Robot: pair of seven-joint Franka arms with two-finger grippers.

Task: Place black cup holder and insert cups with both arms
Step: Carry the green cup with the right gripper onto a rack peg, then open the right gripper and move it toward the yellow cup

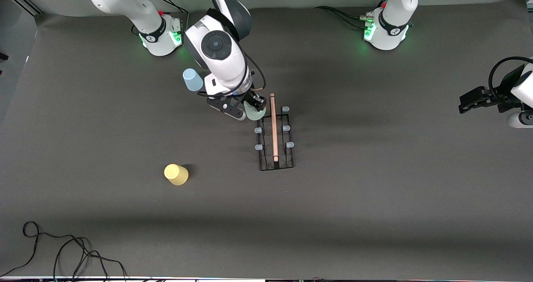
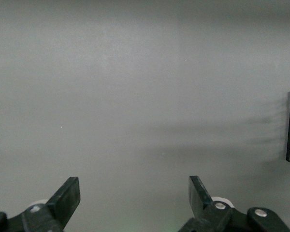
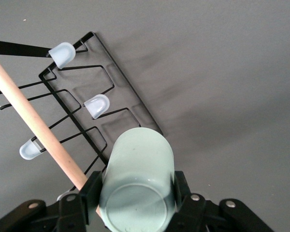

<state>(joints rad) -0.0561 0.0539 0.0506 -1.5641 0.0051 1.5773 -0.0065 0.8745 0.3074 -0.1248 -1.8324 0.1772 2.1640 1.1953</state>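
Right gripper clamps the pale green cup over the black cup holder's end nearest the robot bases, beside the wooden rod handle. Insertion is under way; next the gripper likely opens and lets go of the cup. The target peg is hidden. Left gripper waits spread wide. The light blue cup and yellow cup stand on the table.
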